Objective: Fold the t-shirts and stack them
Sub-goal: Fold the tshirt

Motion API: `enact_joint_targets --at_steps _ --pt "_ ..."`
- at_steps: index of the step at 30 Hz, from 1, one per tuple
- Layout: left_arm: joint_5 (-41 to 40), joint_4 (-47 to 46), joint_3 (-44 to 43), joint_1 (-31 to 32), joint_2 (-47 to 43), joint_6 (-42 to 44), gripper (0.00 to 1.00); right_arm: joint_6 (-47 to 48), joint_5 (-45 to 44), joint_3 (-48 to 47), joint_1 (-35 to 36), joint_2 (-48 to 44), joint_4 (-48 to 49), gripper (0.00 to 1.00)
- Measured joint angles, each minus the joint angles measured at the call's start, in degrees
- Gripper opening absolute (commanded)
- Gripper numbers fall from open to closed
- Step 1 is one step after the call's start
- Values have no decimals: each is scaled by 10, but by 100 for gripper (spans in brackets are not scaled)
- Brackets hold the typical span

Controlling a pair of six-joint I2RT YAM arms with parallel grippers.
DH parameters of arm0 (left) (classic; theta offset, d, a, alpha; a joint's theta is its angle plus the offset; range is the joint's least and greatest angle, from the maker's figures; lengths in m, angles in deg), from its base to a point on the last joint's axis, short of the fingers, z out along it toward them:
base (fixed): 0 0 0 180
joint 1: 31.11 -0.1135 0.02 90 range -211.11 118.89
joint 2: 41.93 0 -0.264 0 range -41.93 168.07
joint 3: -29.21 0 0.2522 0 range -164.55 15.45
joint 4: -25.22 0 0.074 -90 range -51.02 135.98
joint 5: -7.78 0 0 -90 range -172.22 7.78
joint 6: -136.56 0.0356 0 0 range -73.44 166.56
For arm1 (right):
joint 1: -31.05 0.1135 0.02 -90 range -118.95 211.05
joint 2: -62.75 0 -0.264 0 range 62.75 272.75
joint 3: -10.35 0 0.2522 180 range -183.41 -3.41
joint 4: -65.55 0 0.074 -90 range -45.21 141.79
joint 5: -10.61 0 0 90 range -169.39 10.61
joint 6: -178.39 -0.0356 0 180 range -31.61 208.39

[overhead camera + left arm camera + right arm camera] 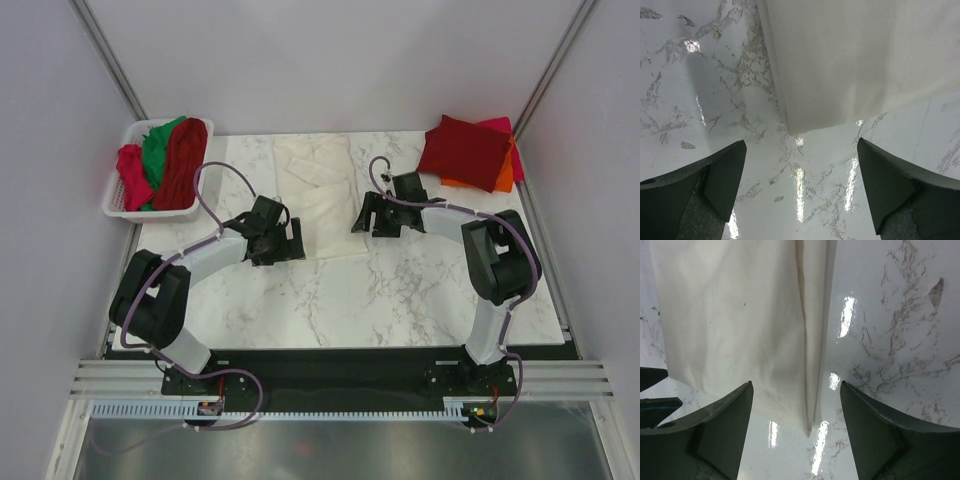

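cream t-shirt (322, 195) is a long strip running top-to-bottom at centre frame in the overhead view; its near end sits between left gripper (291, 240) and right gripper (366, 214), both spread wide, holding nothing; right one looks closer imo, poised over the strip's corner

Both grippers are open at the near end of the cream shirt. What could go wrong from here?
1. The cream t-shirt lies folded into a long layered strip. The open right gripper, over its near hem, might pinch only the top layer and pull the fold apart.
2. The open left gripper sits just short of the shirt's corner, over bare table, and might close on nothing.
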Motion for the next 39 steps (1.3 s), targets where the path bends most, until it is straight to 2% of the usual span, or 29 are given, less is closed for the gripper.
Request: enact_joint_targets --at_steps 1,2,3,11,13,16,17,18,20,24,27,28,29,30,31,34,36,37,39 --pt "0 -8 3 0 0 -2 100 -2 5 9 0 -1 12 69" --pt "0 -15 6 0 0 -4 100 -4 8 15 0 -2 20 58" --pt "0 -24 10 0 0 -6 100 -6 10 23 1 -2 30 56" --pt "0 -69 43 -7 0 -18 99 -30 27 80 8 -26 69 53" --pt "0 -78 49 -10 0 -19 99 -33 32 92 10 -32 77 50" --pt "0 -93 53 -14 -1 -22 98 -40 40 107 13 -33 92 35" --pt "0 -97 54 -15 -1 -23 98 -42 43 112 14 -33 96 23" --pt "0 -102 56 -16 -1 -24 97 -42 43 115 14 -32 98 18" --pt "0 -112 60 -17 -1 -25 96 -47 45 118 15 -28 101 0" --pt "0 -127 65 -18 -1 -28 93 -51 46 120 15 -26 103 0" --pt "-1 -138 70 -19 -1 -32 76 -50 45 120 15 -26 103 0" --pt "-1 -142 73 -19 -1 -34 64 -50 45 120 15 -26 102 0" --pt "-2 -147 77 -19 -1 -38 59 -50 45 120 15 -26 102 0" --pt "-1 -153 82 -19 -1 -41 47 -50 45 120 15 -26 102 0" --pt "-1 -158 86 -19 0 -45 39 -49 45 120 15 -26 102 0" --pt "-1 -171 96 -19 3 -54 22 -49 45 120 16 -26 102 0" --pt "0 -176 97 -19 7 -57 17 -49 46 122 16 -27 103 0" --pt "0 -178 97 -19 7 -57 3 -49 46 123 16 -28 105 0" --pt "0 -182 97 -19 7 -60 2 -49 46 129 17 -31 109 0"
